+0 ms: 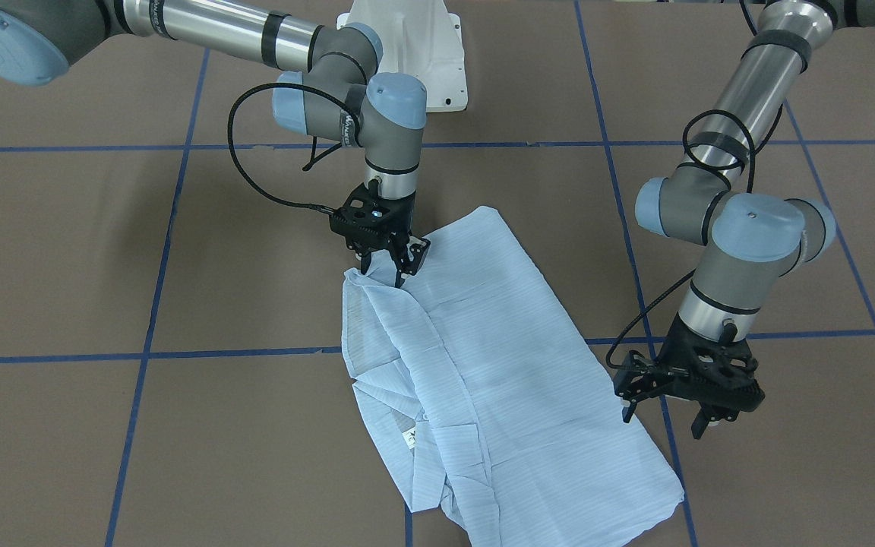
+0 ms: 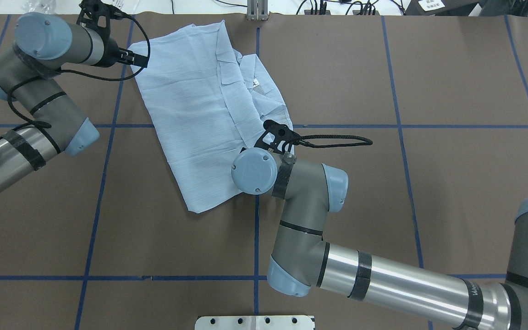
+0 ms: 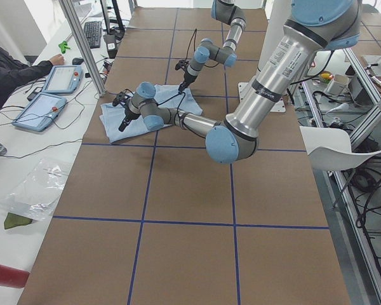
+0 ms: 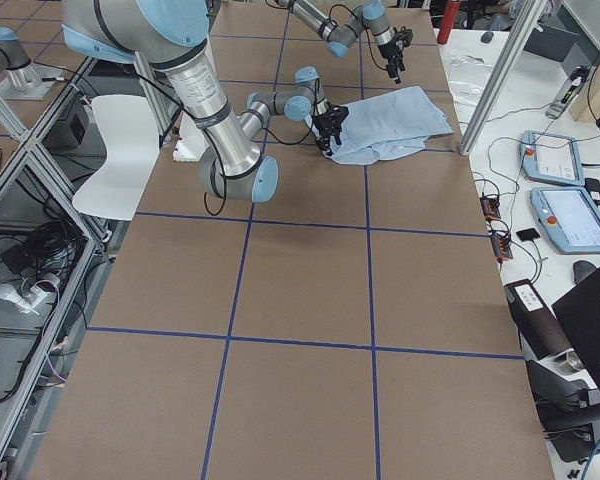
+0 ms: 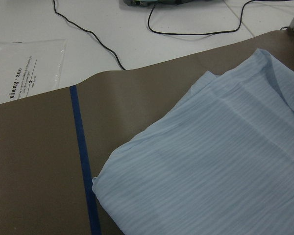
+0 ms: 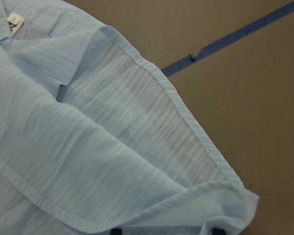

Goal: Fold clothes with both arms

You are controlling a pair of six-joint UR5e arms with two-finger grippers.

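Note:
The light blue striped shirt [image 1: 483, 357] lies roughly folded and slanted on the brown table [image 2: 429, 183], with its neck label [image 1: 410, 438] showing near the collar. My right gripper [image 1: 392, 273] is down at the shirt's folded edge, on the side nearer the robot. In the right wrist view its fingertips [image 6: 116, 230] stand apart on either side of a raised hem of shirt [image 6: 88, 147], so it is open. My left gripper [image 1: 663, 422] hovers open just beside the shirt's opposite long edge, holding nothing. The left wrist view shows a shirt corner [image 5: 210, 171].
Blue tape lines [image 1: 149, 353] grid the table. The white pedestal base [image 1: 407, 45] stands at the robot's side. Beyond the table's far edge are a white bench with cables [image 5: 186, 29], teach pendants [image 3: 63, 77], an aluminium post [image 3: 82, 44] and a person's sleeve [image 3: 13, 70].

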